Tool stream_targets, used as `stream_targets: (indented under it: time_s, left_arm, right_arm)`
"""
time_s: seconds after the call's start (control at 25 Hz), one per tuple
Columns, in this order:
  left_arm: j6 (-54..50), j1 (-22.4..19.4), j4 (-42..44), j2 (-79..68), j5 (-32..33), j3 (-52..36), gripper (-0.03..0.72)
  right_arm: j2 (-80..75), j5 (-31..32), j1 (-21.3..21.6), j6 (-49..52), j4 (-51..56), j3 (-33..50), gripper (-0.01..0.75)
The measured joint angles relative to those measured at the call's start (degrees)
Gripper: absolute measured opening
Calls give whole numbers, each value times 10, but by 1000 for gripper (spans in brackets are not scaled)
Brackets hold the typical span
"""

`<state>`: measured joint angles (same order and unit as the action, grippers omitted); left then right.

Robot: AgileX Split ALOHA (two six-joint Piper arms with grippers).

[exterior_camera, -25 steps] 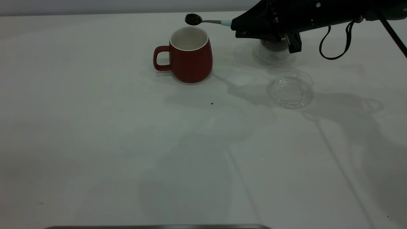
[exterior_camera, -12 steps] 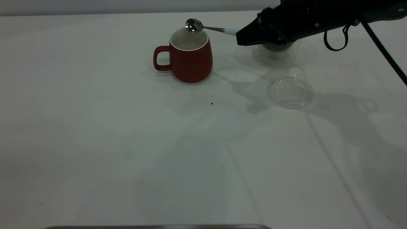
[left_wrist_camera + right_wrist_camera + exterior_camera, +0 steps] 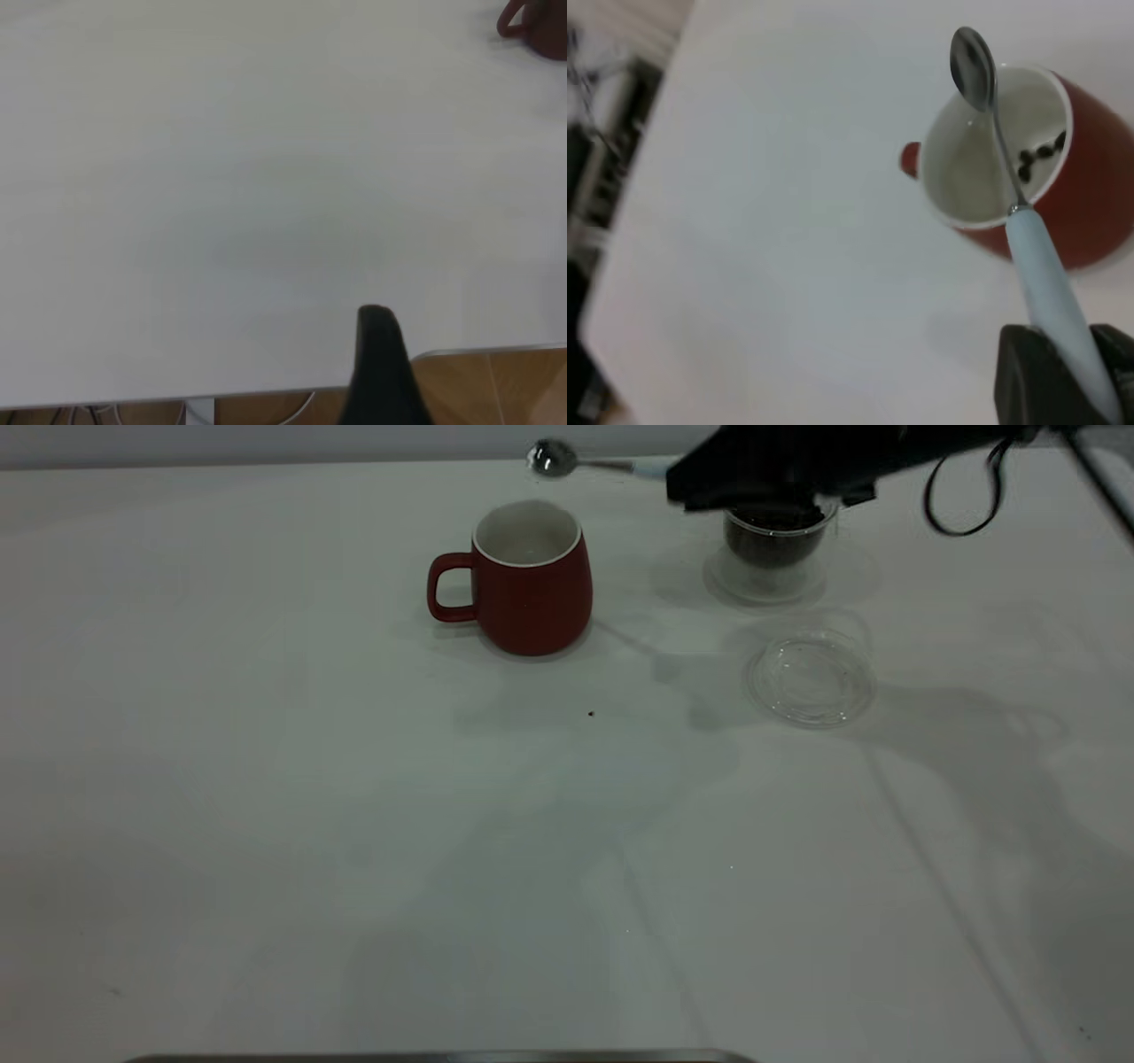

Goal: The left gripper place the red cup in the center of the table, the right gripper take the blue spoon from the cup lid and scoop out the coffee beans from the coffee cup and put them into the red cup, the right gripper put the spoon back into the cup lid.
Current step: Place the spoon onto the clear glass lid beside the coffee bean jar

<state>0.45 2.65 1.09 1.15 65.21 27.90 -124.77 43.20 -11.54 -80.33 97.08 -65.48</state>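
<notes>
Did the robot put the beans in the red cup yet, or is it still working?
Mostly done. The red cup stands on the table, and a few coffee beans lie inside it. The right gripper holds the blue spoon, its bowl empty, raised above the cup. More beans fill the coffee cup. Left to do: lay the spoon in the cup lid, which holds nothing now.

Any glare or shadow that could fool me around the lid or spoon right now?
Exterior view: the arm's broad shadow falls beside the cup lid, whose clear rim barely stands out from the table; the blue spoon bowl glints. Right wrist view: the spoon is soft-edged above the red cup; the right gripper looks blurred.
</notes>
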Motion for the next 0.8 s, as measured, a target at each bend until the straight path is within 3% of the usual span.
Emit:
stream_targets:
  time_s: [0.24,0.48,0.8]
  left_arm:
    - [-1,0,0,0,0,0,587]
    - [-1,0,0,0,0,0,587]
    - [-1,0,0,0,0,0,587]
  right_arm:
    - [63,40,80,97,-14,113,114]
    - [74,66,153,55,32,233,114]
    - [75,65,227,17,46,302,114]
